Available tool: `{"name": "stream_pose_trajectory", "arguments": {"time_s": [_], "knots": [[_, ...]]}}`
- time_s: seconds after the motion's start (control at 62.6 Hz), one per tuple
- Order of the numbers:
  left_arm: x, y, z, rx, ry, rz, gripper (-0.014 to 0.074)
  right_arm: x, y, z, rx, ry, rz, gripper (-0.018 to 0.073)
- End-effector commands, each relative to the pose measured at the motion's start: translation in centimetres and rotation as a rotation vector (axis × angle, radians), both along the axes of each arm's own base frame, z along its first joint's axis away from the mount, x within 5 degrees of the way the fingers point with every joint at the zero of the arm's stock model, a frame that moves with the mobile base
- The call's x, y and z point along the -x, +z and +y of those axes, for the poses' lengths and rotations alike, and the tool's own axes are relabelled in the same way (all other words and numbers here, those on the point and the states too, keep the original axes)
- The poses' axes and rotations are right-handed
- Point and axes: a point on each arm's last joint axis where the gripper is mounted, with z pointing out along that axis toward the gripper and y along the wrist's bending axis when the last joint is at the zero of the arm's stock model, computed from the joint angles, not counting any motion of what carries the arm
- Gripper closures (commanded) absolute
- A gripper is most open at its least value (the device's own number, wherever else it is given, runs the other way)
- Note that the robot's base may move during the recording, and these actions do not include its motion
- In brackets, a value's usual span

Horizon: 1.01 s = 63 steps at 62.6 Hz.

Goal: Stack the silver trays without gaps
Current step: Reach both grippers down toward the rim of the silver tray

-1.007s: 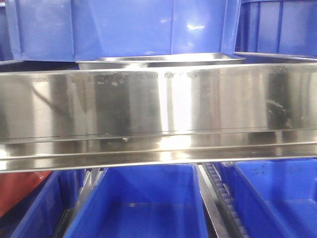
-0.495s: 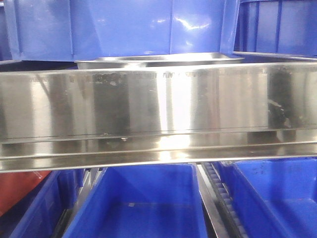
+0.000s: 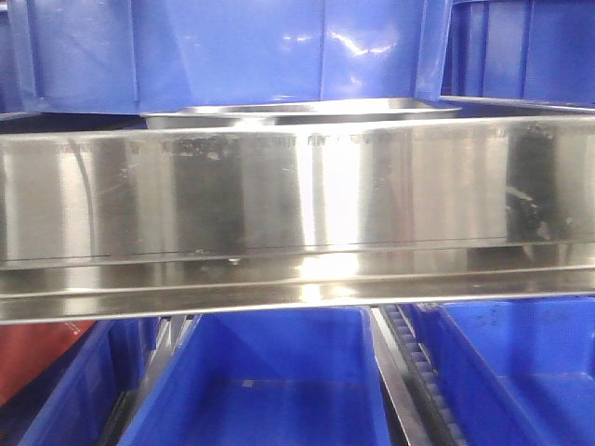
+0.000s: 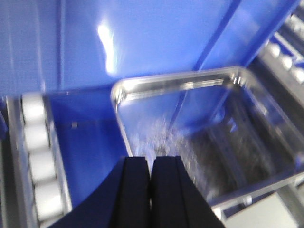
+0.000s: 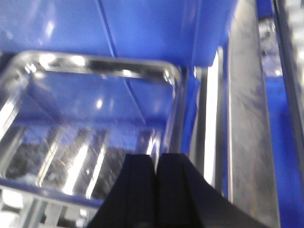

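Unchanged from a second ago: tray (image 3: 297, 111) sits behind the band (image 3: 297, 186), in front of the upper bin (image 3: 232, 46), left gripper (image 4: 150, 161) and right gripper (image 5: 155, 159) both closed up above it, not holding it, so stacking looks paused.
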Motion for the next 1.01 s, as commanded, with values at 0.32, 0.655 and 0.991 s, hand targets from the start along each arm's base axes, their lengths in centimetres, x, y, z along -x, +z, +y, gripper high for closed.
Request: {"name": "stream_pose_trajectory", "arguments": {"time_s": [0.32, 0.655, 0.991], "knots": [[-2.1, -0.7, -1.9, -0.036, -0.059, 0.008, 0.0309, -1.6, -0.9, 0.8, -0.014, 0.004, -0.010, 0.0624], [-3.4, -3.0, -2.4, -0.056, -0.058, 0.099, 0.0288, -2.5, -2.1, 1.2, 0.003, 0.004, 0.025, 0.0271], [-4.6, -4.7, -2.6, -0.069, -0.040, 0.139, 0.0288, -3.9, -4.2, 1.6, 0.041, 0.006, 0.069, 0.0307]]}}
